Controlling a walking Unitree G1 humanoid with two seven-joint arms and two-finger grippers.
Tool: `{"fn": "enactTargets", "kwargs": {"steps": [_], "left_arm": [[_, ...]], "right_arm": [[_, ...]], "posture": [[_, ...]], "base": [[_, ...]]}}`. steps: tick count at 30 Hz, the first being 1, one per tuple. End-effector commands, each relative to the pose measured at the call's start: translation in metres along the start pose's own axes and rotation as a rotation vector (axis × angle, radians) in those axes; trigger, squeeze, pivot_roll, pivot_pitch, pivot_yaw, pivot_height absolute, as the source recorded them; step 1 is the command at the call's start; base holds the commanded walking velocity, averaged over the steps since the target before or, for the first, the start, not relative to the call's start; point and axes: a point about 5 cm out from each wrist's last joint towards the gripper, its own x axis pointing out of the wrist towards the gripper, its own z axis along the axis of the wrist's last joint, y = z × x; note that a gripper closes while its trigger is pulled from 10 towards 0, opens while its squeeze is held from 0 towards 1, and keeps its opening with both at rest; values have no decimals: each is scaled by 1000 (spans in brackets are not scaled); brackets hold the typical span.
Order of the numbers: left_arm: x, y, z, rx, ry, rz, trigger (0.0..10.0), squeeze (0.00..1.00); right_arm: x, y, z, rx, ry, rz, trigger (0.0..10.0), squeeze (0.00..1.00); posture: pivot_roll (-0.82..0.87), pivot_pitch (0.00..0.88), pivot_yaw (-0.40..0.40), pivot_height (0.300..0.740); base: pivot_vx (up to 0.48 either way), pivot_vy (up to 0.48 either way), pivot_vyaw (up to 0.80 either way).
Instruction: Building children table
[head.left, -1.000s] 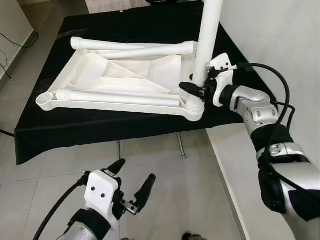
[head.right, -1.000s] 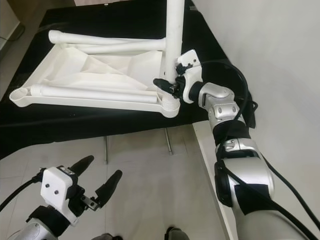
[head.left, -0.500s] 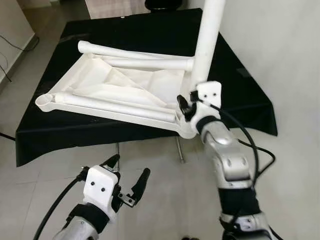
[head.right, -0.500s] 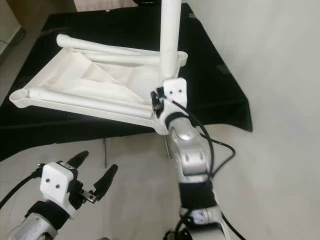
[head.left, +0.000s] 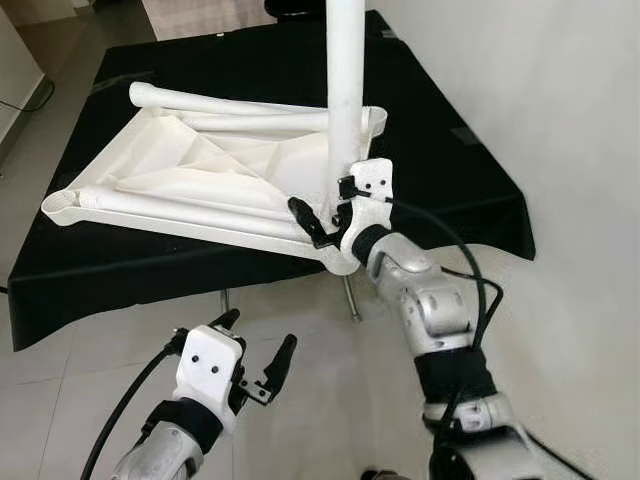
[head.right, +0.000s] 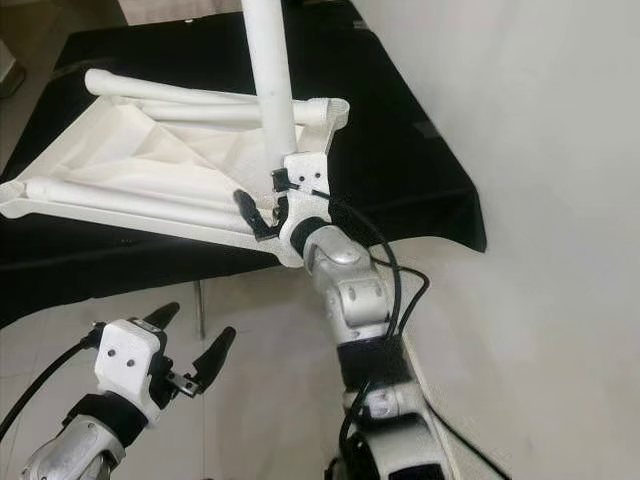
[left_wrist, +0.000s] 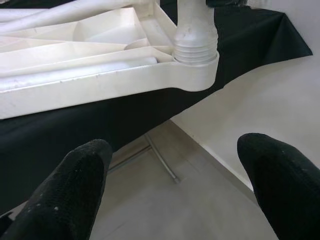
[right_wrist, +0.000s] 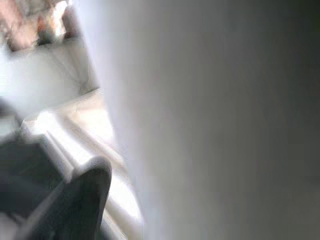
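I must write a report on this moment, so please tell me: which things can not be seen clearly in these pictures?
- Upright leg: its top is cut off by the upper edge in both eye views.
- Right tool: one finger shows in the eye views; the leg hides the other, so the grip is unclear.
- Right wrist view: blurred; the leg is too close.
- Tabletop: the part against the black cloth is hidden.
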Motion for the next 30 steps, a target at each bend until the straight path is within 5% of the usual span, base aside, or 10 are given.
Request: {"fn": "enactTargets", "kwargs": {"steps": [1, 6, 11, 12, 13, 24, 30], "left_arm": [[-1, -1, -7, 2, 28, 1, 10000, 0], [-4, -4, -6, 4, 30, 2, 10000, 0], [-6, -6, -4, 1, 29, 1, 10000, 0], [-8, -6, -3, -3, 29, 1, 10000, 0], [-9, -7, -2, -7, 29, 2, 10000, 0], [-19, -11, 3, -20, 39, -5, 10000, 0], [-22, -12, 5, -22, 43, -5, 10000, 0]], "right_arm": [[4, 4, 1, -8, -8, 77, 10000, 0], [0, -25, -7, -120, 100, 253, 10000, 0], [-2, -34, -10, -137, 151, 298, 10000, 0], [-2, -37, -9, -149, 159, 307, 8078, 0], [-2, -40, -8, -149, 163, 320, 0, 0], [1, -51, -3, -117, 160, 359, 0, 0], [-3, -59, -8, -121, 181, 268, 0, 0]], "posture": [[80, 119, 12, 740], [98, 129, 3, 740], [104, 141, 2, 740], [107, 159, 2, 740], [109, 166, 3, 740], [120, 213, 10, 740], [118, 234, 9, 740]], "base": [[0, 0, 0], [0, 0, 0], [0, 0, 0], [0, 0, 0], [0, 0, 0], [0, 0, 0], [0, 0, 0]]}}
